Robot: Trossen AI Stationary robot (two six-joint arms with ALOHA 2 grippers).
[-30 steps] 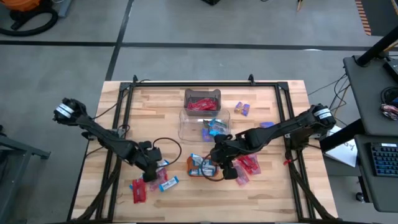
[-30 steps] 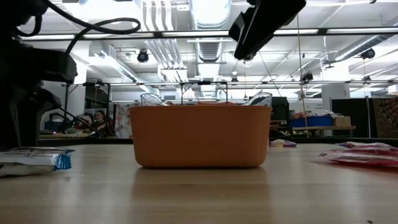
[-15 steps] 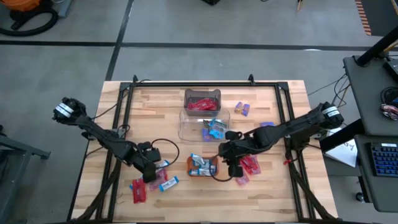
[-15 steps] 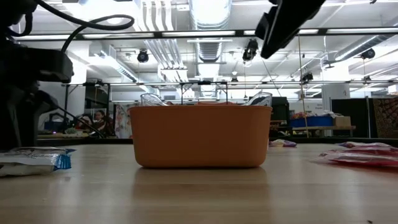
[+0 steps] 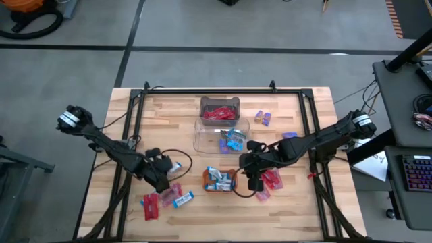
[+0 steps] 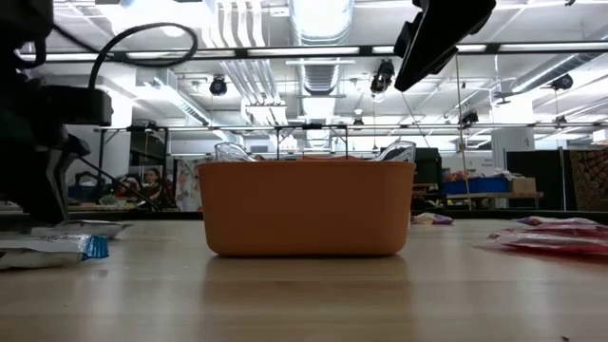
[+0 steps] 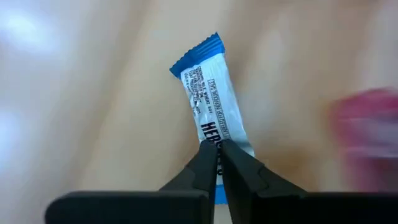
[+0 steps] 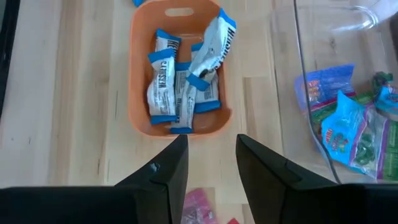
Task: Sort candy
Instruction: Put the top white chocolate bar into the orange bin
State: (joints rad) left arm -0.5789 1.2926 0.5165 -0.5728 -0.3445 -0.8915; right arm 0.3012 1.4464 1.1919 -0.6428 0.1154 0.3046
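Wooden counter point(image 5: 169, 115); left tool point(image 7: 217, 151) pinches a blue-and-white bar point(image 7: 213, 93), its end hidden; right tool point(image 8: 211, 152) gapes empty above orange tray point(image 8: 140, 118).

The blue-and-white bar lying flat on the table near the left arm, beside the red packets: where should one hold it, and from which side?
Grip the blue-and-white bar at its middle, from straight above, fingers closing across its narrow width. It lies flat, so nothing offers itself from the side. A red packet lies close, so the end away from it may be safer.
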